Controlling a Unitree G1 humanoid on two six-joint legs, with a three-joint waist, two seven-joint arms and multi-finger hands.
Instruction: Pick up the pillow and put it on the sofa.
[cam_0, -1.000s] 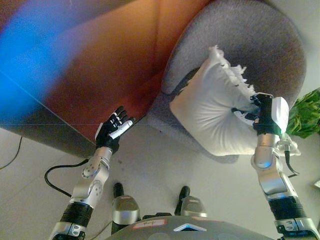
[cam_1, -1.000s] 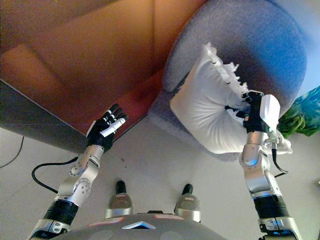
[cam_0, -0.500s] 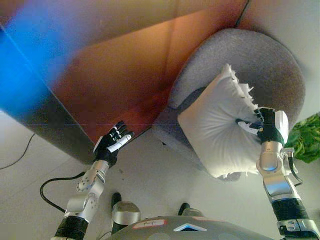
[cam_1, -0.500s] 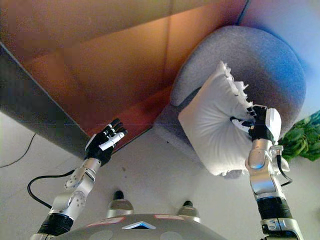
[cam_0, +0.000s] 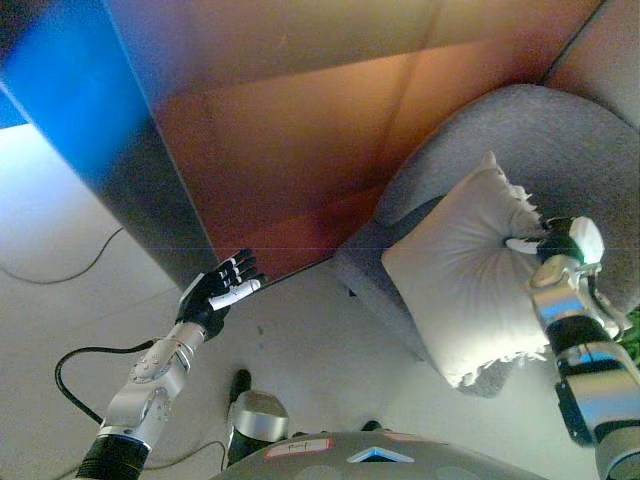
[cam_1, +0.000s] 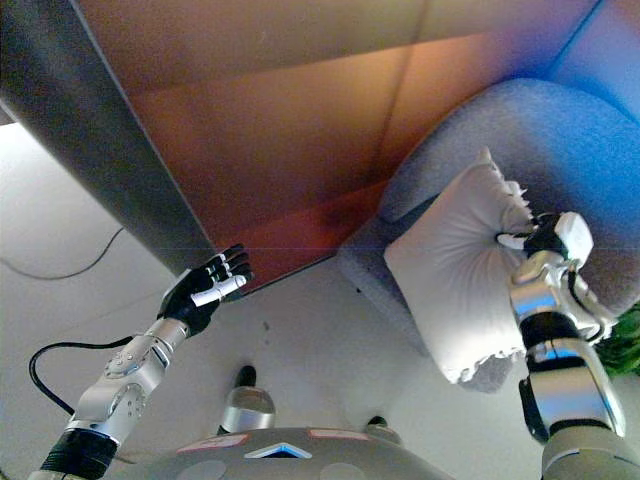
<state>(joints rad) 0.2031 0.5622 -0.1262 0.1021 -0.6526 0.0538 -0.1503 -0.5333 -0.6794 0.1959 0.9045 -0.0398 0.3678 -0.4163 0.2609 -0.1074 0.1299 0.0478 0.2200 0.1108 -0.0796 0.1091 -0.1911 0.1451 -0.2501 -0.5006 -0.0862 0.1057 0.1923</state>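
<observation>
Pillow (cam_0: 462, 282) is pinched by the right hand (cam_0: 548, 245) over the sofa (cam_0: 520, 130), not released; left hand (cam_0: 218, 292) open.

The white pillow (cam_1: 455, 275) leans tilted against the front of the round grey sofa (cam_1: 520, 150), its lower corner hanging past the seat edge above the pale floor (cam_1: 300, 370), its fringed edge pointing up toward the backrest. The right hand (cam_1: 535, 238) comes in from the lower right and pinches the pillow's right side, fabric bunching into creases where the fingers dig in. Over on the left, the left hand (cam_1: 205, 288) hangs in the air with fingers straight and spread, touching nothing, just in front of the lower edge of a brown panel (cam_1: 290, 130). A sliver of green plant (cam_1: 625, 340) peeks in at the right edge.
</observation>
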